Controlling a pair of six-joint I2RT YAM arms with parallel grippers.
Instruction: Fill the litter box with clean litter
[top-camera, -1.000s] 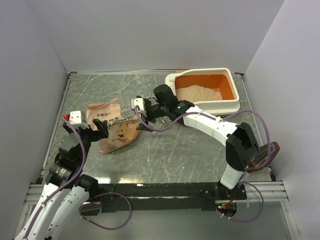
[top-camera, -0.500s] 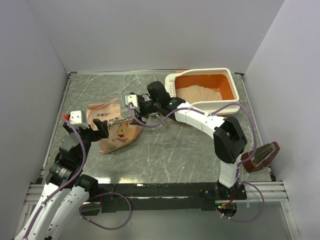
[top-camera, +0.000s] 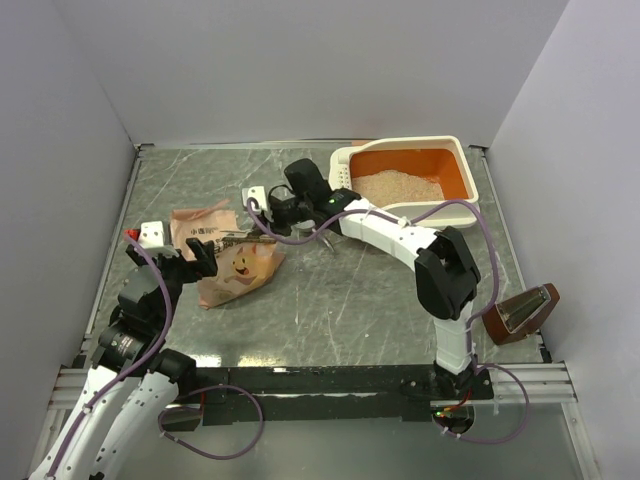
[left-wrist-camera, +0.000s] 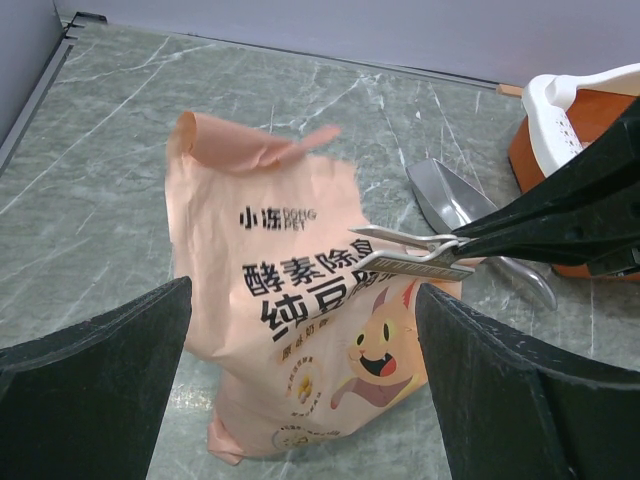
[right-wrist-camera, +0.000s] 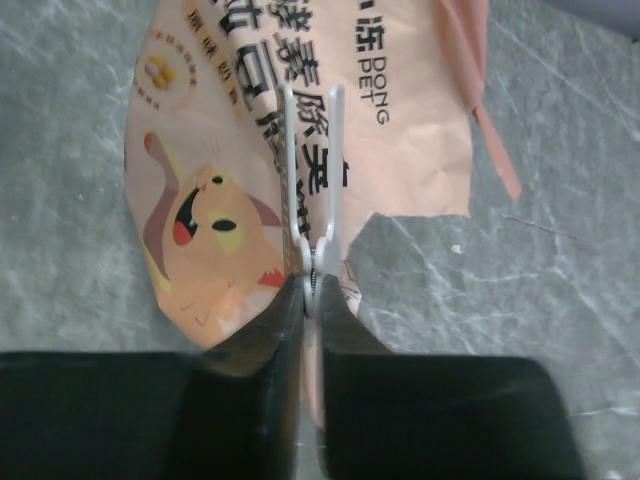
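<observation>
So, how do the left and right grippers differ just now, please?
The left gripper is wide open and empty; the right gripper is shut on a metal clip. The left one hangs by the bag's near-left end; the right one reaches in from the far right. Both point at the bag.

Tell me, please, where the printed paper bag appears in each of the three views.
Top external: the printed bag lies left of centre.
Left wrist: the printed bag fills the middle of the picture.
Right wrist: the printed bag covers the upper left and middle.
Shared landmark: the metal clip over the bag, pinched by the right hand.
</observation>
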